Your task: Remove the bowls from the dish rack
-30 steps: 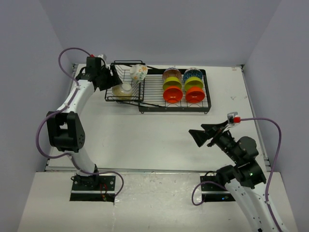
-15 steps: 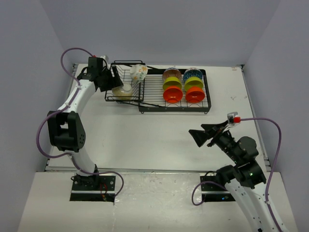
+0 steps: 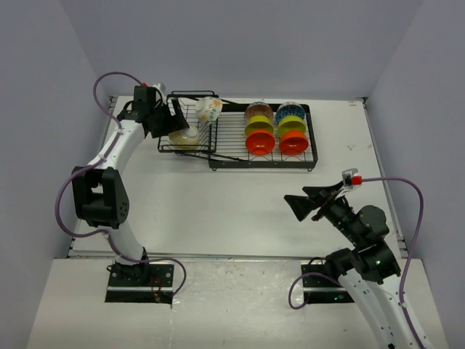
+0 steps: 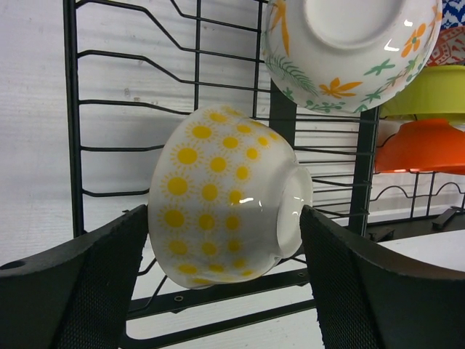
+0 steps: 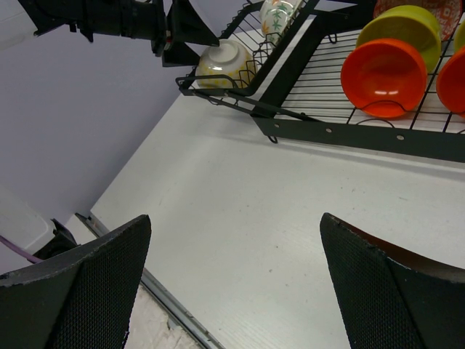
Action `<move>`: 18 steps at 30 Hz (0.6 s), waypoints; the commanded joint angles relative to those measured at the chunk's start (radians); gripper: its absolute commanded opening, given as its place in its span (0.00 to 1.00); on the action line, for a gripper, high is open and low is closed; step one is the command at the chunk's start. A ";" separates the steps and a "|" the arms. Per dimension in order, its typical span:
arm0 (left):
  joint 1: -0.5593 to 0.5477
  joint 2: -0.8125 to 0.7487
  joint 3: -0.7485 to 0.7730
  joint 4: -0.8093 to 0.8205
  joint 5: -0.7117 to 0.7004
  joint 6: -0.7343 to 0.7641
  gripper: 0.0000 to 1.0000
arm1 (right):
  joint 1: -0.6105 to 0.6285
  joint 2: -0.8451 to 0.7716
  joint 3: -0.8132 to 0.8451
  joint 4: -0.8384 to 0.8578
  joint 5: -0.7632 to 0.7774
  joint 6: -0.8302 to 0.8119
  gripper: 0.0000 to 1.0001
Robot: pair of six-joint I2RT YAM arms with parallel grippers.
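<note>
White table (image 3: pixel 218 211) with a faint grain, set in a plain alcove. A pale grey back wall (image 3: pixel 240 43) and side walls (image 3: pixel 36 109) enclose it; lighting is soft and even.

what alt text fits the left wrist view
A yellow-dotted white bowl lies on its side in the black wire dish rack, between the fingers of the left gripper. A floral bowl sits above, an orange bowl at right.

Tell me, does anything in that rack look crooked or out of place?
Mildly. In the dish rack's deep basket, the yellow-dotted bowl lies on its side and the floral bowl leans tilted nearby, unlike the coloured bowls standing in neat rows on the flat tray. The left hand straddles the dotted bowl. Nothing looks spilled or broken.
</note>
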 commanded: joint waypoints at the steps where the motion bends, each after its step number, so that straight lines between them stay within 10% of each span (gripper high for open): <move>1: -0.018 -0.023 -0.020 -0.002 0.036 0.007 0.85 | 0.005 -0.007 -0.003 0.027 -0.015 -0.010 0.99; 18: -0.028 -0.024 -0.092 0.130 0.134 -0.054 0.81 | 0.005 -0.011 -0.008 0.026 -0.015 -0.010 0.99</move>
